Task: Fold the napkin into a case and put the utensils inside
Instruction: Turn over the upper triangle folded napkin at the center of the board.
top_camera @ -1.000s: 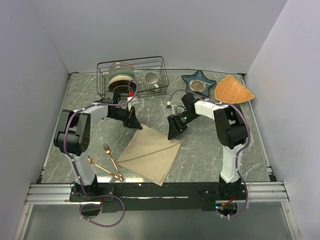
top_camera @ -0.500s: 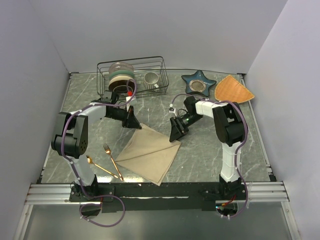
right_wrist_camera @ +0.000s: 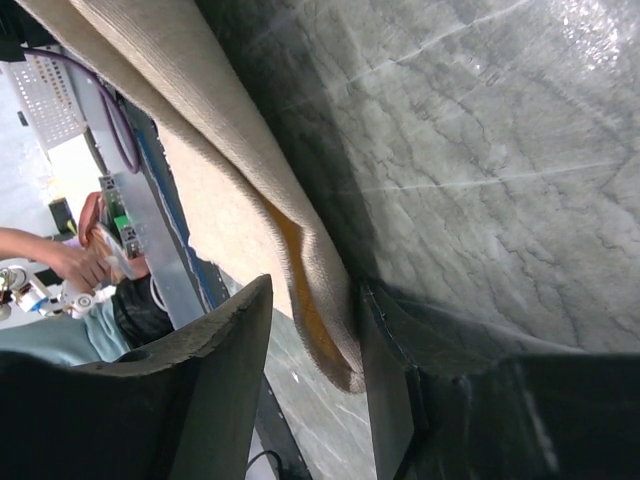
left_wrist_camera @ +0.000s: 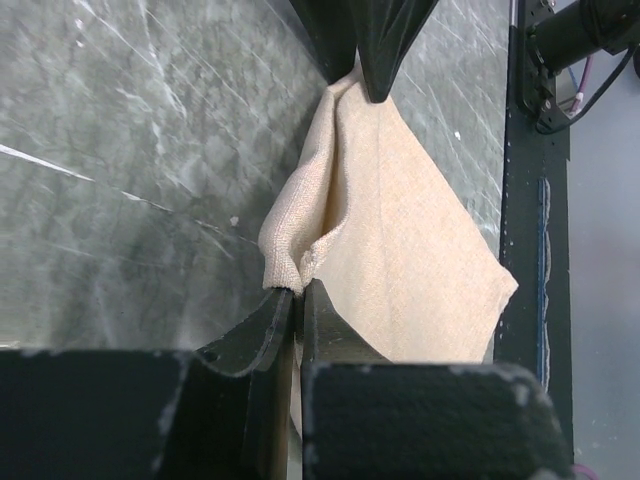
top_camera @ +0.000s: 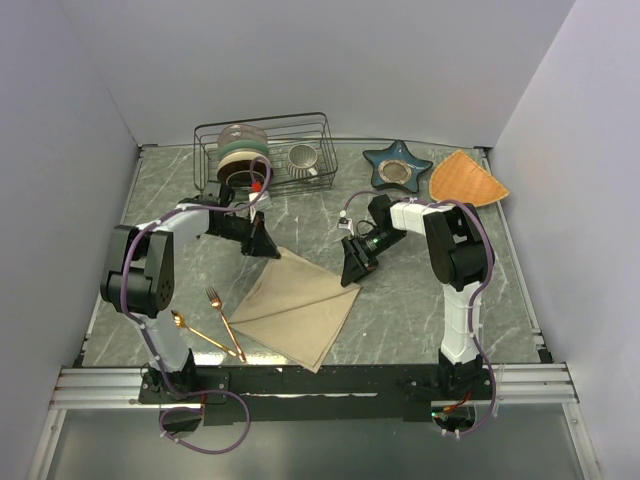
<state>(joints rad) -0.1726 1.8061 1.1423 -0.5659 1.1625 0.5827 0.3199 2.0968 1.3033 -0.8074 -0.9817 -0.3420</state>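
Now one napkin point(top_camera: 298, 308), two utensils point(top_camera: 227, 326); left pincer point(left_wrist_camera: 297, 292) tight on its corner, right pincer point(right_wrist_camera: 315, 290) agape astride another.

Grey marble-look tabletop point(top_camera: 400, 300) here. Tan napkin point(top_camera: 295, 305) sits folded in the middle, with the gold fork point(top_camera: 222, 318) and spoon point(top_camera: 200, 332) just to its left. Along the back: wire dish rack point(top_camera: 265, 150), blue star-shaped dish point(top_camera: 396, 167), and orange wedge mat point(top_camera: 465, 180) in the right corner.
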